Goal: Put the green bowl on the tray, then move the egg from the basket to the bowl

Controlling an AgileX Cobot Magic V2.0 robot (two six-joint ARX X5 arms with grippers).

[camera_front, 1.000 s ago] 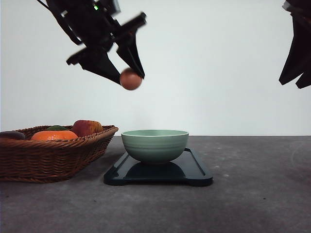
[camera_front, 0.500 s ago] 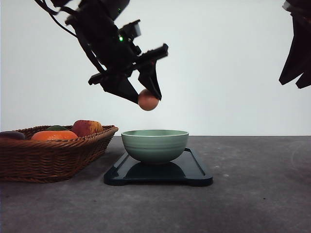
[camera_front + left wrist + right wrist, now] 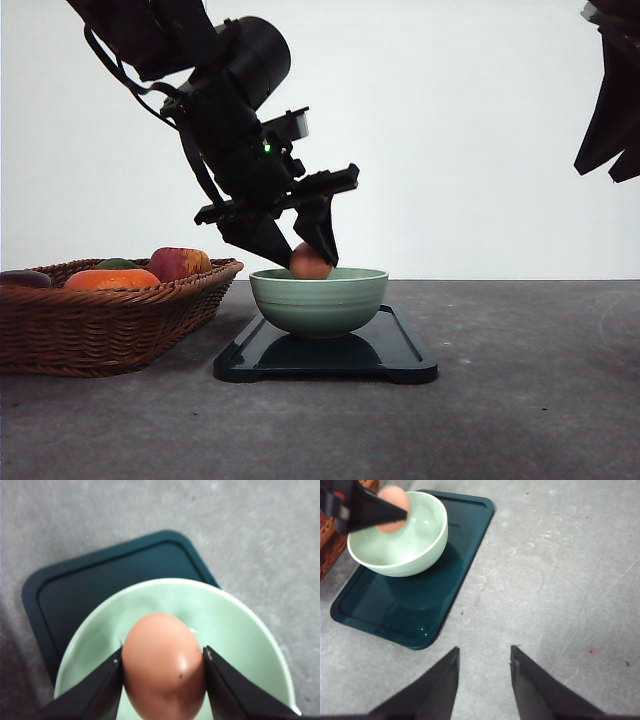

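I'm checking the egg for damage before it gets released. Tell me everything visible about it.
The egg is brown, smooth and slightly glossy, with a tiny dark speck and no visible cracks. The left hand pinches it on two opposite sides. It hangs at rim height over the green bowl, which stands on the tray. Whether it touches the bowl's inside cannot be told.

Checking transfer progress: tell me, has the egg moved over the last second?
Yes. The egg has dropped rightward to the green bowl rim.
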